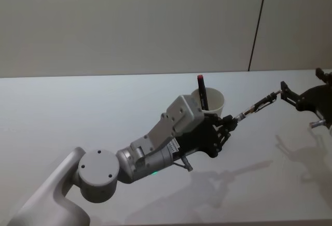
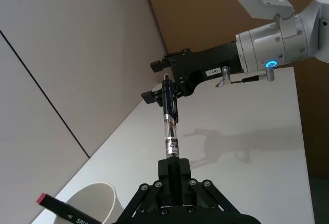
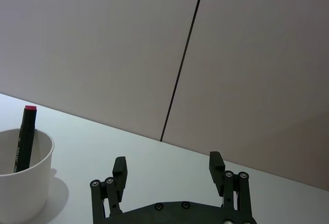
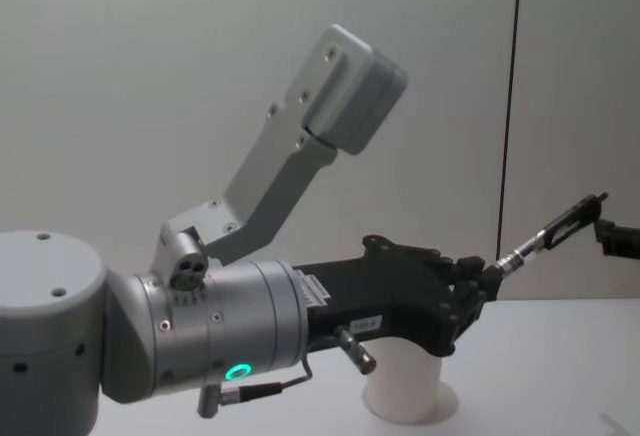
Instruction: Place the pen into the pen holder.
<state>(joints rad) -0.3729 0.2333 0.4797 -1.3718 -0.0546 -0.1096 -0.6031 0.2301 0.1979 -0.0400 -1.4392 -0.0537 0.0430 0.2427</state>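
A black pen with a clear middle section [image 1: 258,106] [image 2: 170,126] [image 4: 552,225] sticks out from my left gripper [image 1: 231,122] [image 2: 174,165] [image 4: 488,278], which is shut on its near end, above the table. The pen's far end lies right at the open fingers of my right gripper [image 1: 284,92] [image 2: 150,81] [image 3: 168,163], which do not clamp it. The pen holder, a white paper cup [image 1: 212,101] [image 2: 97,203] [image 3: 25,172] [image 4: 405,388], stands upright just behind and below my left gripper. A black marker with a red cap [image 1: 202,92] [image 3: 24,139] leans inside it.
The white table [image 1: 78,112] runs wide to the left and in front of the cup. A pale wall with a dark vertical seam [image 1: 258,24] stands close behind it. My right arm [image 2: 277,34] reaches in from the right edge.
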